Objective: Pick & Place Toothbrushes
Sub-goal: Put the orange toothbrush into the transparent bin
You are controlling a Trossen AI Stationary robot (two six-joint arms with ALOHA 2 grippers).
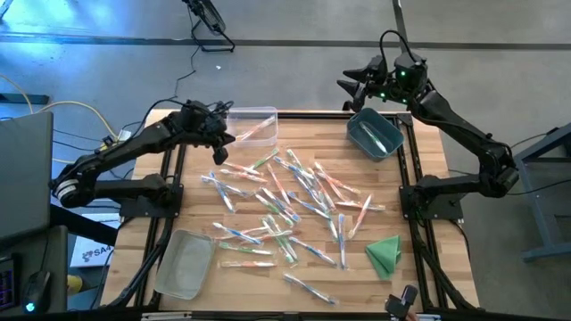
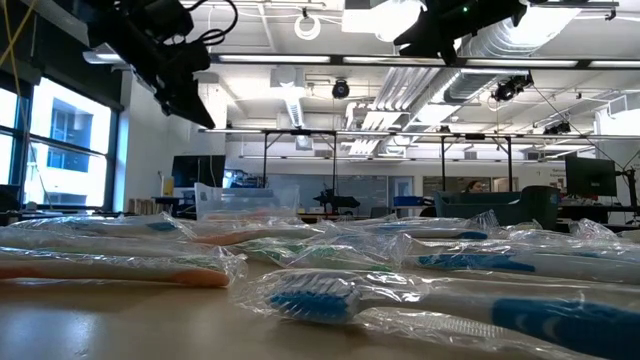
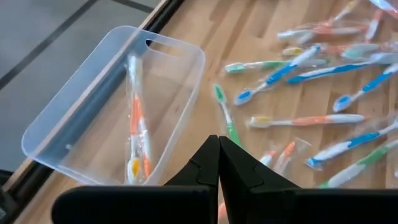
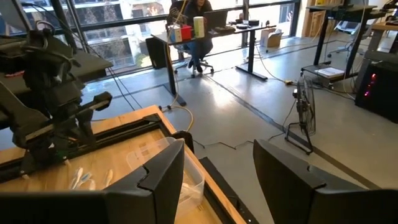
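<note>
Across the table's middle, toothbrushes (image 1: 294, 201) scattered at mixed angles, left gripper (image 1: 220, 147) clenched empty, right gripper (image 1: 351, 87) released.

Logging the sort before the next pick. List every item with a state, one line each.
left gripper: shut, empty, above the clear bin's edge
right gripper: open, empty, raised beyond the table's far edge
clear bin: upright, holds orange toothbrushes
blue bin: tilted, contents unclear
frosted bin: upright
toothbrushes: wrapped, scattered flat on table
green cloth: folded
</note>
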